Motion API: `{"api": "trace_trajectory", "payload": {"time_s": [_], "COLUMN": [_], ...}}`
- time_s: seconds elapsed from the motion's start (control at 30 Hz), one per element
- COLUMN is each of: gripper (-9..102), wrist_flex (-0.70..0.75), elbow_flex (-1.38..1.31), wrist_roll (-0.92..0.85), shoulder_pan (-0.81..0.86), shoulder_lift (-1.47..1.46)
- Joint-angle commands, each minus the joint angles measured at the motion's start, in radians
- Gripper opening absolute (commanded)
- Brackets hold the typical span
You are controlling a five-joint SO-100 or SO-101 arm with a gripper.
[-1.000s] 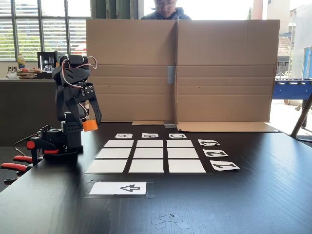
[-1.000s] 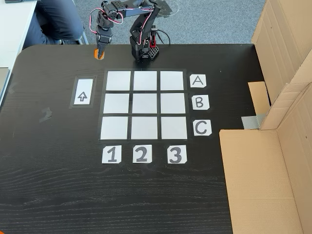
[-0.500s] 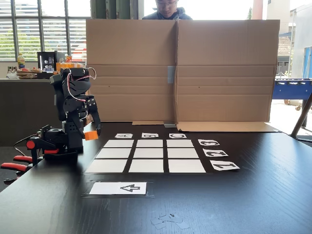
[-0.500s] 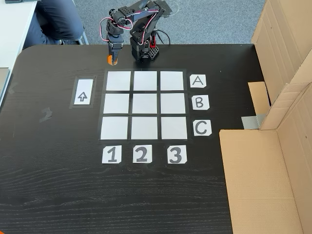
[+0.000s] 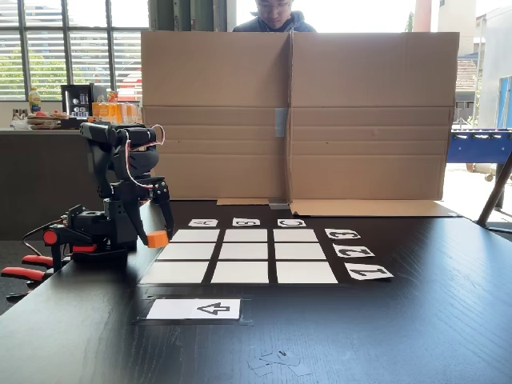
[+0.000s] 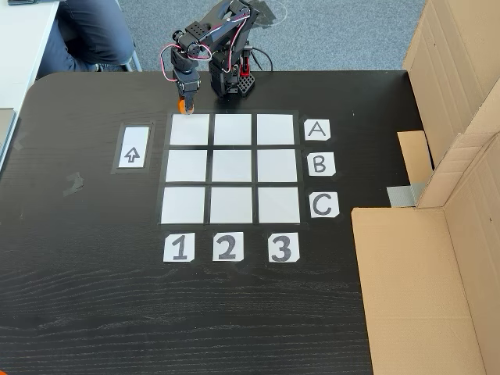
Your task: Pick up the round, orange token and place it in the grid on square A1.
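Black two-finger tool clamps the small orange puck-like token, suspended at the 12 o'clock edge of white corner square A1.

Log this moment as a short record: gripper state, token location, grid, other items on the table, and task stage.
gripper: gripper shut on the token, carried low at the grid's edge
token location: at the outer edge of square A1, not yet released
grid: the grid has all nine cells bare
label cards: A, B, C on one side, 1, 2, 3 on another
other items: arrow card, cardboard screen, a person seated behind it
task stage: token held, placement pending
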Motion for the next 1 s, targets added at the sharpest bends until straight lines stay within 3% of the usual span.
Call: {"api": "trace_trajectory", "payload": {"time_s": [0.0,0.97], "gripper": [7,8], "wrist_flex": [-0.038,-0.275], "elbow_flex": [0.0,0.023], "wrist_roll": [-0.002,-0.002], "shoulder_pan": [-0.005,-0.017], "shoulder_lift": [-0.026,-0.27]}}
